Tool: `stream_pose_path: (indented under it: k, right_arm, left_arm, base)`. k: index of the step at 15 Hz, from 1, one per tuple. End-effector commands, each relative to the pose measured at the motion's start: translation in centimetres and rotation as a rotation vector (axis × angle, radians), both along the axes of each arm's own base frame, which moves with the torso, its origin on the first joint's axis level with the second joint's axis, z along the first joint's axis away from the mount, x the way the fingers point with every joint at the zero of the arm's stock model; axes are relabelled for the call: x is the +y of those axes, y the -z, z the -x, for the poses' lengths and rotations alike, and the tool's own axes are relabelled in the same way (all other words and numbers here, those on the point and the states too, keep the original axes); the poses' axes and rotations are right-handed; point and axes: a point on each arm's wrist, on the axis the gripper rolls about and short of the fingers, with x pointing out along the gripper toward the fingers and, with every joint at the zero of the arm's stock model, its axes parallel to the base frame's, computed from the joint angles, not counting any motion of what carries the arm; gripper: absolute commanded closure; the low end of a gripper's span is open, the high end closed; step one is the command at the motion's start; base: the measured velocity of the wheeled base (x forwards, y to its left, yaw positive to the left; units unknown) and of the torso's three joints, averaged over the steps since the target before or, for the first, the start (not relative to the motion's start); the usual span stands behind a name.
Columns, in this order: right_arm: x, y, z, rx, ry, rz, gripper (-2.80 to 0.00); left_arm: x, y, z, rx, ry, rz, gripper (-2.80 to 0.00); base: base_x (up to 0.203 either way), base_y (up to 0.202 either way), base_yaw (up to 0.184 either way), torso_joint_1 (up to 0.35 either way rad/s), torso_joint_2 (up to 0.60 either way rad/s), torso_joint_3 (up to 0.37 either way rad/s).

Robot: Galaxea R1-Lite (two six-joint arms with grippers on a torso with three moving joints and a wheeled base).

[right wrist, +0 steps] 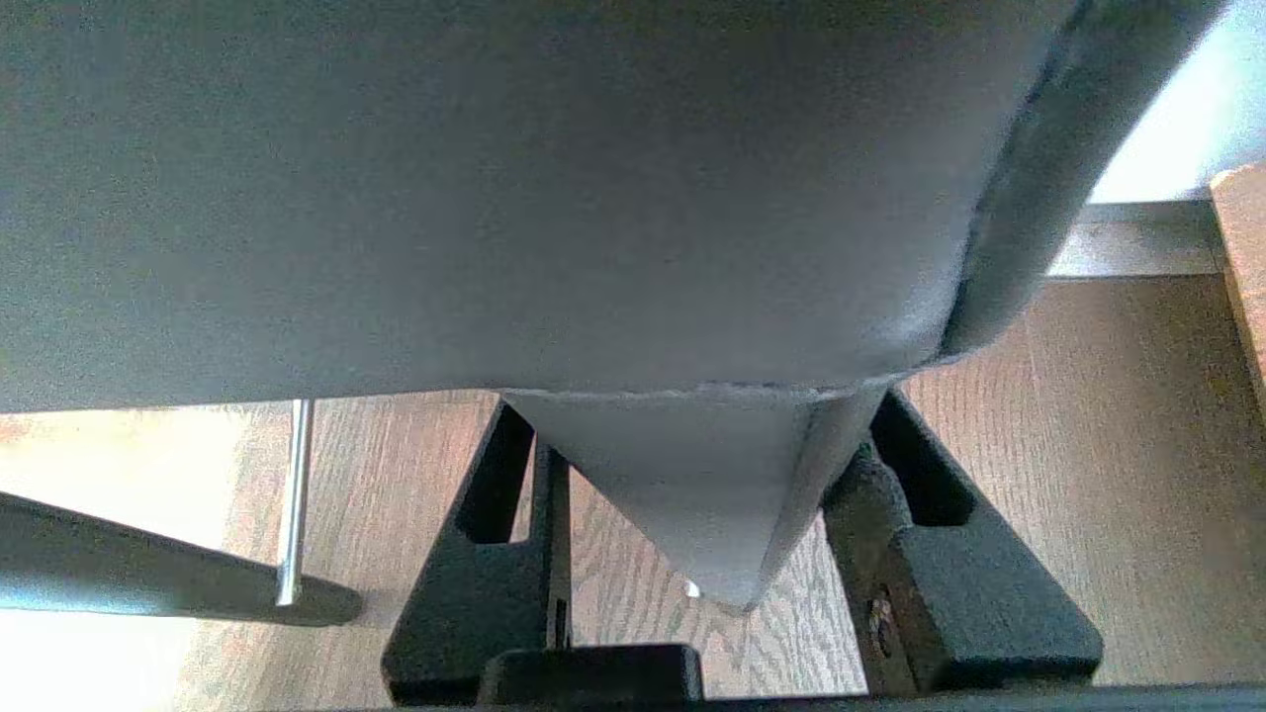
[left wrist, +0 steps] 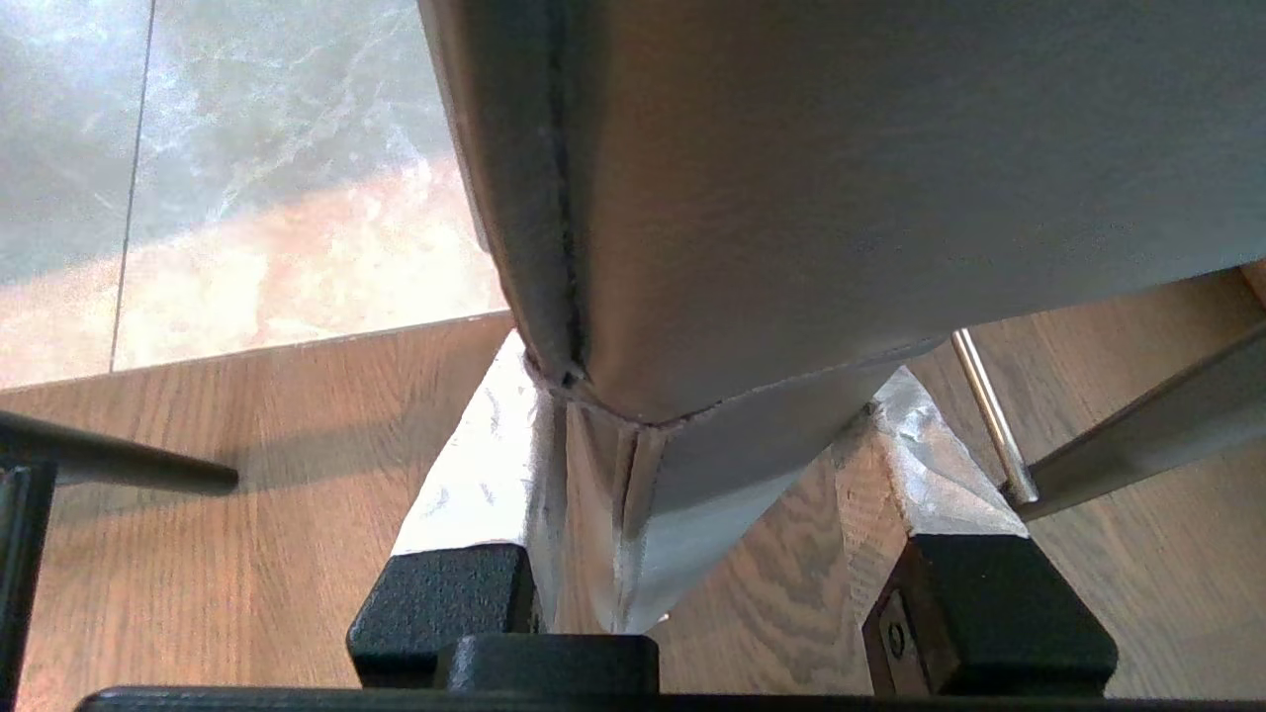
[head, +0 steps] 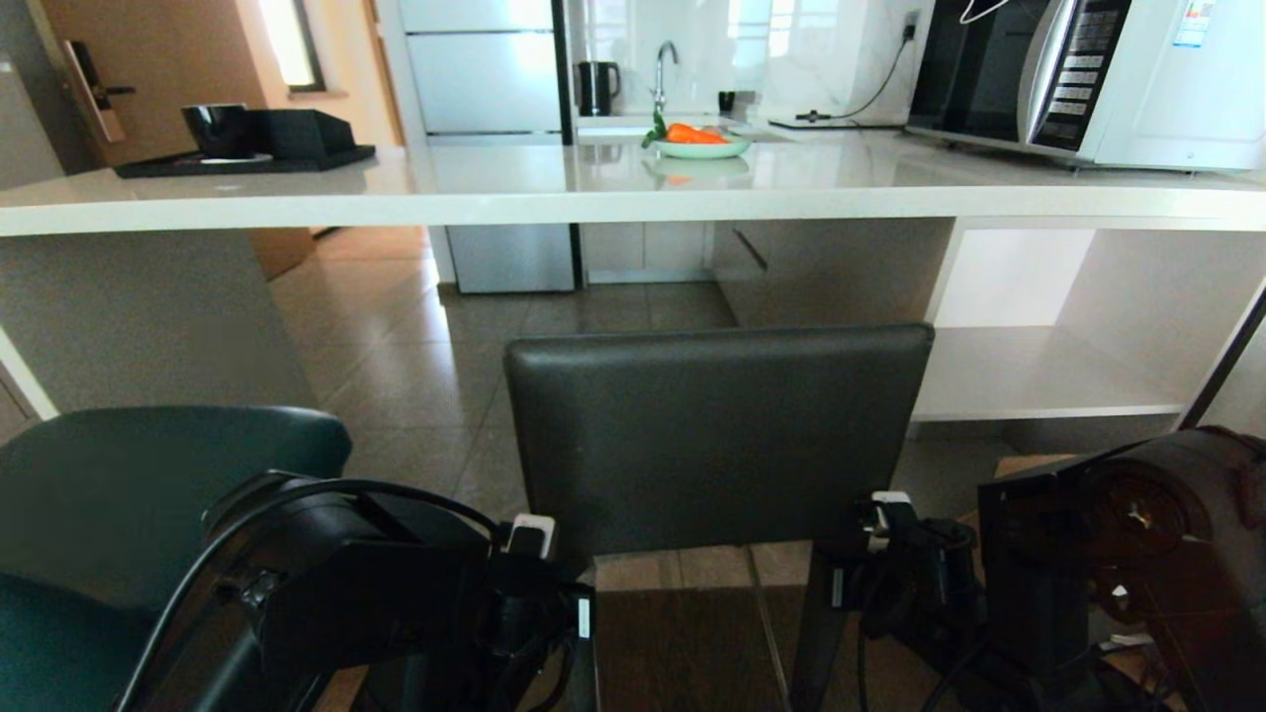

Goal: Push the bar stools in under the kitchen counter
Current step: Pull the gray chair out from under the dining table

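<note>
Fingers first: left gripper [left wrist: 712,494] straddles the lower left corner of the grey stool [head: 717,435] backrest, both fingers [left wrist: 465,524] against it, so a pinch. Right gripper [right wrist: 692,514] has the lower right corner between its fingers [right wrist: 920,554], spread; contact on both sides unclear. Both sit low behind the backrest, set for a two-handed push.

Grey stool stands short of the kitchen counter [head: 495,203], backrest top below the slab edge, open floor ahead under it. Teal stool [head: 148,475] is beside it on the left, also out from the counter, untouched.

Progress estimate: neither stool is in. Grey push pending, teal after.
</note>
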Motion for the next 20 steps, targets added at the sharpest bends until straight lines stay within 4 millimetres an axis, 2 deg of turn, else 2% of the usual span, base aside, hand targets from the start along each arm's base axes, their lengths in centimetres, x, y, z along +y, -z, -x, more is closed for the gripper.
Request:
stream_pose_path:
  k: [1, 4, 7, 20]
  right_arm:
    - [0.4, -0.2, 0.3, -0.005, -0.002, 0.003, 0.0]
    - [1.8, -0.6, 1.8, 0.002, 0.001, 0.039, 0.0]
    - [2.0, -1.3, 2.6, 0.002, -0.006, 0.038, 0.0]
    - [1.7, -1.7, 3.0, 0.008, 0.031, 0.017, 0.0]
  left_arm:
    - [0.1, 0.0, 0.0, -0.004, -0.005, 0.004, 0.0]
    - [0.0, 0.1, 0.1, -0.002, -0.003, 0.004, 0.0]
    - [0.1, -0.1, 0.1, -0.002, -0.004, 0.004, 0.0]
    - [0.0, 0.1, 0.1, 0.0, -0.003, 0.001, 0.0]
  base:
    - [0.0, 0.0, 0.0, 0.0, 0.0, 0.0]
    - [0.0, 0.0, 0.0, 0.0, 0.0, 0.0]
    - [0.0, 0.0, 0.0, 0.0, 0.0, 0.0]
    - [-0.004, 0.0, 0.0, 0.0, 0.0, 0.0]
